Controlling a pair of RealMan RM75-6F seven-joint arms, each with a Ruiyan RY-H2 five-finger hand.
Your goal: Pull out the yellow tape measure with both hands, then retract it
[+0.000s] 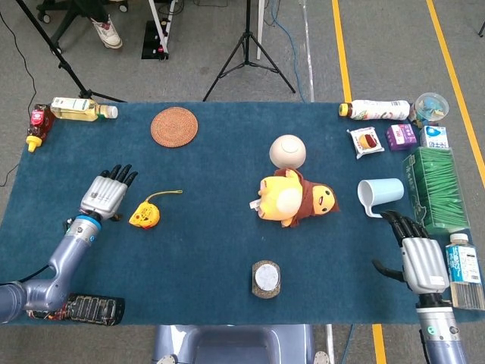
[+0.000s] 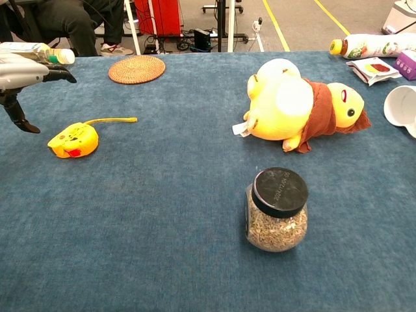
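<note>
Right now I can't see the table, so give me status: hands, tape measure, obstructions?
Left robot hand open, beside the yellow tape measure, not touching. Right robot hand open, idle near the blue mug. Tape lies free; nothing blocks it.

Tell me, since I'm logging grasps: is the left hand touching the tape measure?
Apart. The head view shows blue cloth between the left hand and the tape measure.

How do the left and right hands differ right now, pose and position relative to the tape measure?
The left hand hovers just beside the yellow tape measure, not touching it; the right hand sits across the table near the blue mug. The left hand's fingers are spread; the right hand's lie closer together. Both hold nothing.
</note>
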